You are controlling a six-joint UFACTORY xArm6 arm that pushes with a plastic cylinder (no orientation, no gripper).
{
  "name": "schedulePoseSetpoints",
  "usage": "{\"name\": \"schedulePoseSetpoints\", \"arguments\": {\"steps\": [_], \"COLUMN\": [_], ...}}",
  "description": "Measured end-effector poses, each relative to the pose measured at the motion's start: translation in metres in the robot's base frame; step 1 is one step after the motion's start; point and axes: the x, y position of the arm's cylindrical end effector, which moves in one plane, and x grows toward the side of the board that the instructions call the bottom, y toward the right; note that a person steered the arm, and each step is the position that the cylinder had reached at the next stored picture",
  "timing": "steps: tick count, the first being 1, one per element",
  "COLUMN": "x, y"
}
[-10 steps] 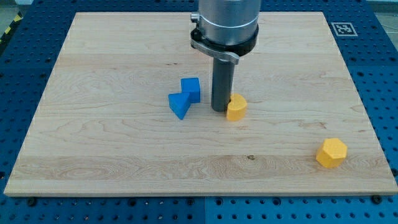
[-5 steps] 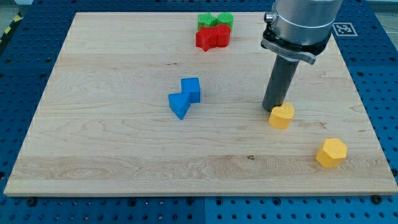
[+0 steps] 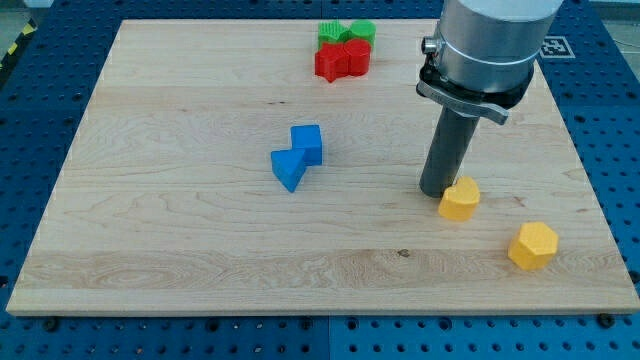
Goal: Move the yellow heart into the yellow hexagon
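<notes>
Yellow heart point(image 3: 460, 199) sits on the wooden board point(image 3: 180, 230), right of centre, in the near half. My tip point(image 3: 436, 192) is down at board level, touching or just short of the heart's left side; contact itself cannot be confirmed. No gripper fitted: the arm ends in a plain dark rod, nothing open, shut or held.

Near to far:
- Nearest edge: the board's front lip rests on a blue perforated table point(image 3: 30, 100), whose grid of holes shows along the near edge and on both sides.
- Near right: yellow hexagon point(image 3: 532, 245), alone, close to the board's right edge. It lies nearer and to the right of the heart, apart from it, with bare wood between.
- Middle, left of centre: blue triangular block point(image 3: 287, 169) and blue cube point(image 3: 308, 143), touching or almost so, the cube farther and slightly right. Both are well apart from my tip.
- Far edge, centre: two red blocks point(image 3: 341, 62) with two green blocks point(image 3: 345, 32) just behind them, packed together; shapes not clear.
- Far right corner: a black-and-white printed marker point(image 3: 556, 46), partly hidden by the arm's grey housing point(image 3: 485, 45).
- Far left corner: a strip of yellow-black hazard tape point(image 3: 14, 42) beyond the table.

Board surface: pale grain, a small dark knot near centre.
</notes>
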Motion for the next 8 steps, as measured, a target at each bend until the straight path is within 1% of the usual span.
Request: {"name": "schedulePoseSetpoints", "arguments": {"steps": [1, 2, 3, 4, 8], "x": [0.010, 0.010, 0.010, 0.020, 0.022], "y": [0.014, 0.015, 0.004, 0.005, 0.045]}}
